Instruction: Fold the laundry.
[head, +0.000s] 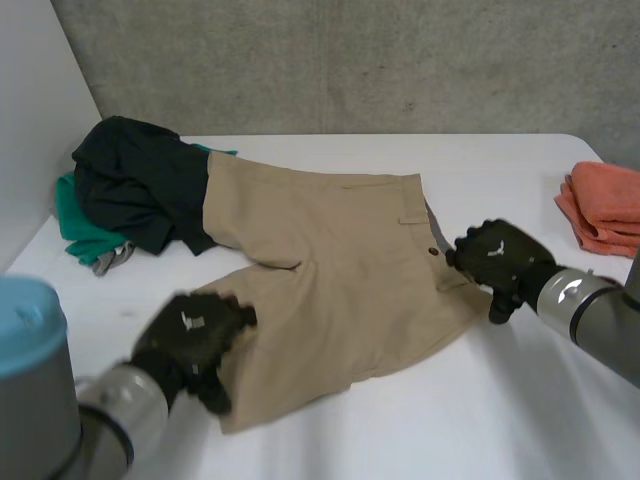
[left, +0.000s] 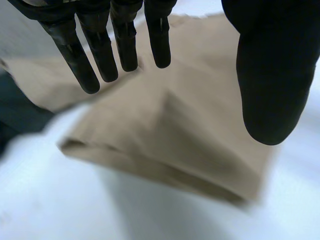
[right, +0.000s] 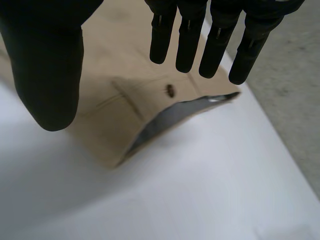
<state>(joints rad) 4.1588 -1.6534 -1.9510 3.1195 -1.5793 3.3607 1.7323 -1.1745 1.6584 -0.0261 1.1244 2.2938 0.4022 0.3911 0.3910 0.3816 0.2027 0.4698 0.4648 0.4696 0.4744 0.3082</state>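
Tan shorts (head: 340, 270) lie spread flat in the middle of the surface (head: 500, 400), waistband toward its right edge. The left hand (head: 190, 335) is over a leg hem near the front edge, fingers (left: 80, 55) straight and spread, gripping nothing. The right hand (head: 500, 255) is over the waistband by the button (right: 170, 90), fingers (right: 220, 45) also straight, holding nothing. Dark clothes (head: 140, 185) and a green cloth (head: 85, 235) are heaped at the far left corner. An orange towel (head: 605, 205) sits at the right edge.
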